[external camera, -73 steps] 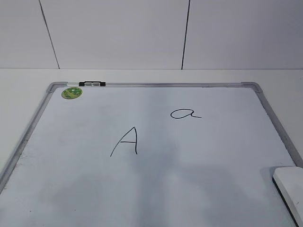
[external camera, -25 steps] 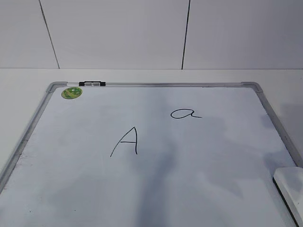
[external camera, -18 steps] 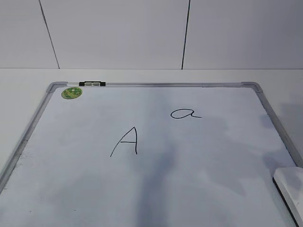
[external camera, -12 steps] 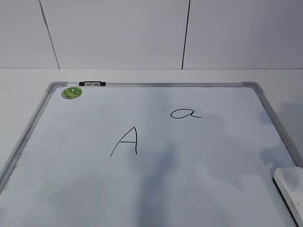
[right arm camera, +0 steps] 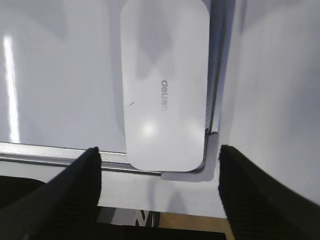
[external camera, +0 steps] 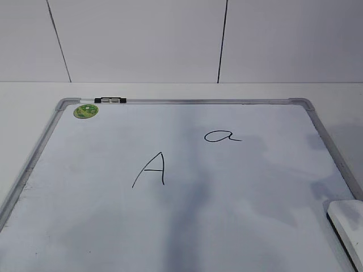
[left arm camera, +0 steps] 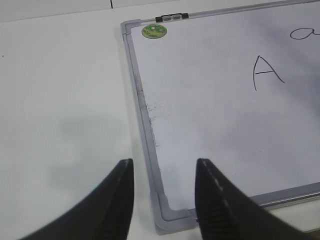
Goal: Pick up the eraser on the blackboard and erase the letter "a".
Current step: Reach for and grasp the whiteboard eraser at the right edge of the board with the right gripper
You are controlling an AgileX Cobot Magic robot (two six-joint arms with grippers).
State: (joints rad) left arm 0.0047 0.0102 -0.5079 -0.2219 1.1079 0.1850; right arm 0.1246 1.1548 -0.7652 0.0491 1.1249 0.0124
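Note:
The blackboard (external camera: 85,226) is a white board in a silver-grey frame and covers much of the table. The cursive letter "a" (external camera: 222,136) is right of centre; part of it shows in the left wrist view (left arm camera: 306,33). The eraser (external camera: 347,224) is a white block at the board's near right corner. In the right wrist view the eraser (right arm camera: 165,80) lies just ahead of my right gripper (right arm camera: 160,192), which is open and empty above the board's corner. My left gripper (left arm camera: 162,200) is open and empty over the board's near left corner (left arm camera: 172,220). Neither gripper shows in the exterior view.
A capital "A" (external camera: 150,169) is drawn left of the "a". A round green sticker (external camera: 85,111) and a black clip (external camera: 110,100) sit at the far left of the frame. The table edge (right arm camera: 150,210) lies under the right gripper. A white wall stands behind.
The grey shadows on the right half of the board have shifted and spread toward the eraser. The eraser, the letters and the board have not moved.

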